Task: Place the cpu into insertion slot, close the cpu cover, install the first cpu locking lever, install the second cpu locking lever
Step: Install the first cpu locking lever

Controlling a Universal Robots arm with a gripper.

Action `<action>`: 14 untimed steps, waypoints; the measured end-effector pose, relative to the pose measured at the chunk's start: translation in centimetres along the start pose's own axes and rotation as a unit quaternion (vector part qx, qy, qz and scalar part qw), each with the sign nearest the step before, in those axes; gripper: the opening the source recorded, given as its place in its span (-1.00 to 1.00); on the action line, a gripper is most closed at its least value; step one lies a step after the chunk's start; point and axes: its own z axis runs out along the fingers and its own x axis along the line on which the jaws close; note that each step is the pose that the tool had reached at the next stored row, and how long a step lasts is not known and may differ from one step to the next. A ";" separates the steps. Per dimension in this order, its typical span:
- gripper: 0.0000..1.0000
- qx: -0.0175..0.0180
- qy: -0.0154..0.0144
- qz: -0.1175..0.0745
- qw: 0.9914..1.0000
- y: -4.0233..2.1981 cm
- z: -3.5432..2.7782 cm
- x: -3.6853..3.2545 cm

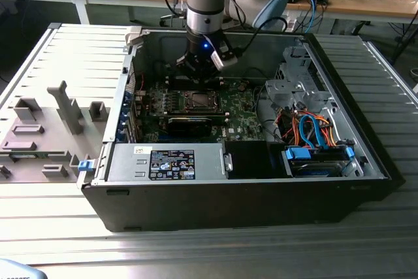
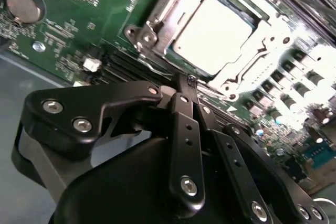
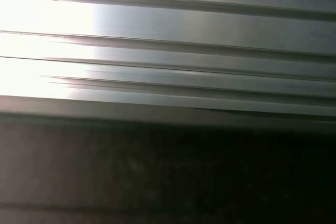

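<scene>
Gripper (image 2: 186, 85) poised at the cpu cover's (image 2: 157, 17) edge, fingers pressed together on nothing.
A skewed push could scrape the cpu (image 2: 212, 32) or slip onto the green board (image 2: 79, 9).

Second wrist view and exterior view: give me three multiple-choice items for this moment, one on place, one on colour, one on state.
1. Where is the small square chip with a dull silver-grey metal top?
A. In the socket
B. On the slatted table
C. In the gripper

2. What colour is the circuit board around the socket?
A. Red
B. Green
C. White

3. How does the thin silver metal frame plate lie?
A. Standing open
B. Removed
C. Down over the chip

Answers:
1 A: in the second wrist view the chip sits in the socket.
2 B: the circuit board is green.
3 C: the frame plate lies round the chip's edges, with the gripper just beside it.
</scene>
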 end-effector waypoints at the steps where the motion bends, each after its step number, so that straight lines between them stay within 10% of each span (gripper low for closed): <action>1: -0.79 0.000 0.000 -0.001 1.000 -0.02 0.03 -0.23; 14: -0.79 -0.003 0.001 -0.007 1.000 -0.16 0.37 -2.23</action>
